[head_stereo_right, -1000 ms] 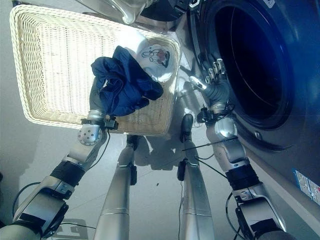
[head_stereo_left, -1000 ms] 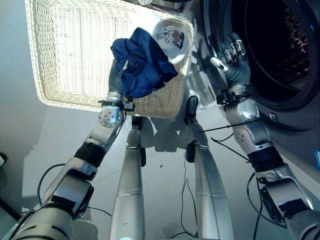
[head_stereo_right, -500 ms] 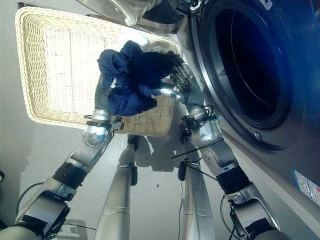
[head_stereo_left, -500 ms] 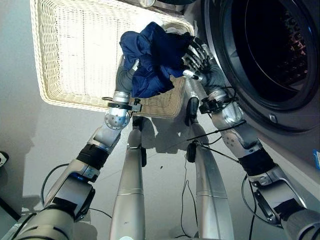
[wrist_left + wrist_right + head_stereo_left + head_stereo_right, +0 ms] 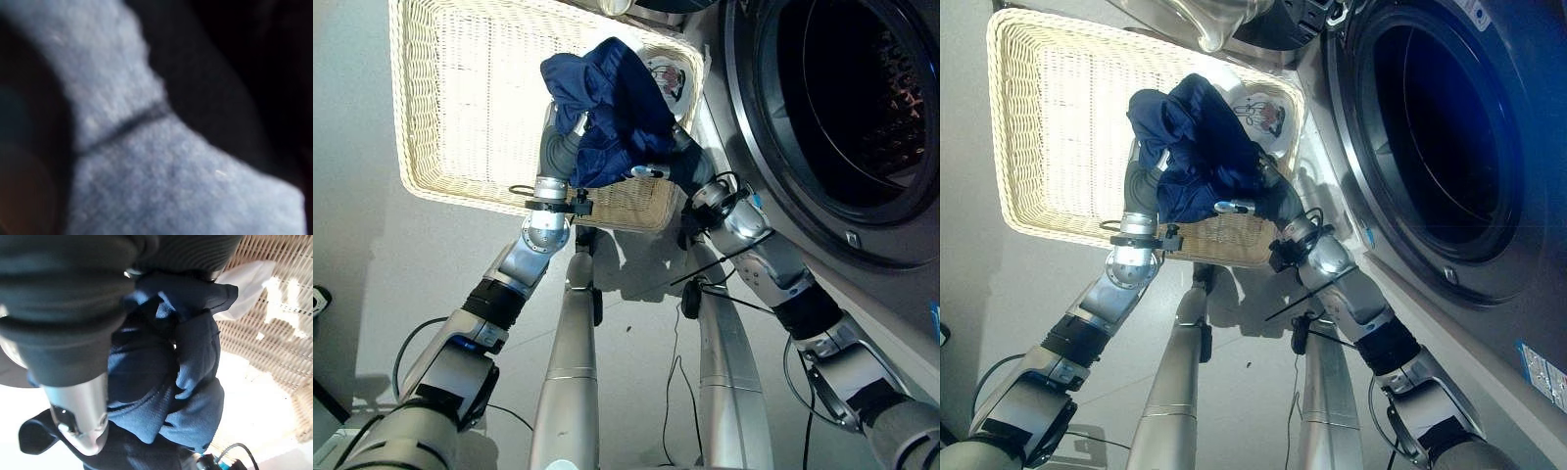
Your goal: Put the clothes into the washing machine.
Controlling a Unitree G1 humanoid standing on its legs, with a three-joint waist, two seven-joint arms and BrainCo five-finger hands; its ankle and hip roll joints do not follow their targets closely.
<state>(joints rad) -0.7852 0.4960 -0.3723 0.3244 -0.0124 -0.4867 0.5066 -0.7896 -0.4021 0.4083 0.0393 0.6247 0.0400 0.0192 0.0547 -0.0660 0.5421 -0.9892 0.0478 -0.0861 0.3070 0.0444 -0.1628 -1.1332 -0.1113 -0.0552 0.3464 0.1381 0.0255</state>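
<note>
Strong light falls on the wicker basket (image 5: 460,108) at 11 o'clock, and its floor glows so white that the weave nearly washes out. The washing machine drum (image 5: 862,88) at 2 o'clock is very dark inside, with a bluish tint in the right eye view. The floor (image 5: 362,294) is soft grey with faint shadows. In the left wrist view the blue cloth (image 5: 161,161) is a fuzzy blur, too close to be sharp. The right wrist view is dim near the hand and glary behind.

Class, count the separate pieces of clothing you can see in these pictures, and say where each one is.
2: a dark blue garment bunched up above the wicker basket, and a white printed garment lying in the basket's corner beside the washing machine. More may be hidden.
</note>
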